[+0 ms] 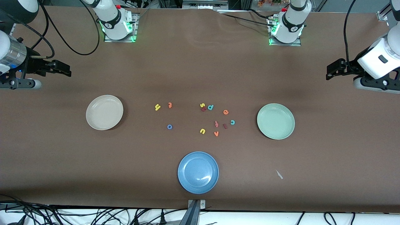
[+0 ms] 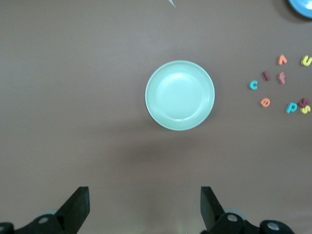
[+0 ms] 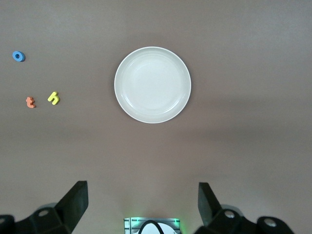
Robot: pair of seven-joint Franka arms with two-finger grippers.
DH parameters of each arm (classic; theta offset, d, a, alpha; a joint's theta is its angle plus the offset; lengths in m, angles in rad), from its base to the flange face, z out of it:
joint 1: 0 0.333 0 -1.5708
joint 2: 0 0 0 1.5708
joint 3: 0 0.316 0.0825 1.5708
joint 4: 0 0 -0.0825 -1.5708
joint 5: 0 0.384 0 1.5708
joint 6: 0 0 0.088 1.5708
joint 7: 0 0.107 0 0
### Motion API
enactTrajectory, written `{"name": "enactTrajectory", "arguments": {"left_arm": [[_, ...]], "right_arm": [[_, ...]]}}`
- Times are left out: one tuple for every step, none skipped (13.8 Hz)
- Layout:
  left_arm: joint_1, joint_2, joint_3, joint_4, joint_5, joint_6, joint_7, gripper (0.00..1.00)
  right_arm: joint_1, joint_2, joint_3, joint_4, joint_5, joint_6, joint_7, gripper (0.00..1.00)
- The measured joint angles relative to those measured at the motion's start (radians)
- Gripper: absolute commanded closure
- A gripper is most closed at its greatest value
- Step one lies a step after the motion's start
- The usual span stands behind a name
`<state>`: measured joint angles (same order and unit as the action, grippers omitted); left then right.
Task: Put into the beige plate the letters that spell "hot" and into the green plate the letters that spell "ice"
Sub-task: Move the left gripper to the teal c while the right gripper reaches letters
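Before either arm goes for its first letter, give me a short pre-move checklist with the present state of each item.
1. Left pincer open, holding nothing: ok.
2. Right pincer open, holding nothing: ok.
3. Beige plate free of letters: ok.
4. Green plate free of letters: ok.
5. Yellow h, orange t, blue o lie apart: ok.
6. Dark red i separate from teal c: ok.

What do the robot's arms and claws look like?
Both arms are white with black joints and black cables, on bases glowing green. The left gripper and right gripper are black, each with two flat fingers shaped like wedges.
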<state>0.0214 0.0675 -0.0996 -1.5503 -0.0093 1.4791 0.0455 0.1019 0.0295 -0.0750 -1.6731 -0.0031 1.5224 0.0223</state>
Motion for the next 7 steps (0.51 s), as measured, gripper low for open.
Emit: {"name": "enactTrajectory", "arguments": {"left_arm": [[-0.006,0.013,-0.005,0.0,-0.001,-0.014,0.0,0.0],[-0.018,0.027,-0.012,-0.001,-0.002,-0.019,0.0,0.0],[-0.036,0.048,-0.018,-0.002,-0.002,-0.023,0.0,0.0],[-0.058,0.076,-0.024,-0.003,-0.003,-0.024,0.0,0.0],[-0.086,0.115,-0.029,-0.003,-0.004,-0.011,0.0,0.0],[-0.116,0.159,-0.032,-0.002,-0.004,0.03,-0.004,0.0],[-0.143,0.207,-0.033,-0.001,-0.004,0.086,-0.017,0.0]], "right_arm": [[0.0,0.0,0.0,0.0,0.0,0.0,0.0,0.0],[-0.001,0.0,0.0,0.0,0.0,0.0,0.0,0.0],[-0.001,0.0,0.0,0.0,0.0,0.0,0.0,0.0],[-0.002,0.001,0.0,0.001,0.0,0.0,0.0,0.0],[-0.002,0.002,-0.001,0.001,0.0,0.0,0.0,0.0],[-0.003,0.005,-0.001,0.001,0.0,0.0,0.0,0.0],[-0.003,0.009,-0.001,0.001,0.0,0.0,0.0,0.0]]}}
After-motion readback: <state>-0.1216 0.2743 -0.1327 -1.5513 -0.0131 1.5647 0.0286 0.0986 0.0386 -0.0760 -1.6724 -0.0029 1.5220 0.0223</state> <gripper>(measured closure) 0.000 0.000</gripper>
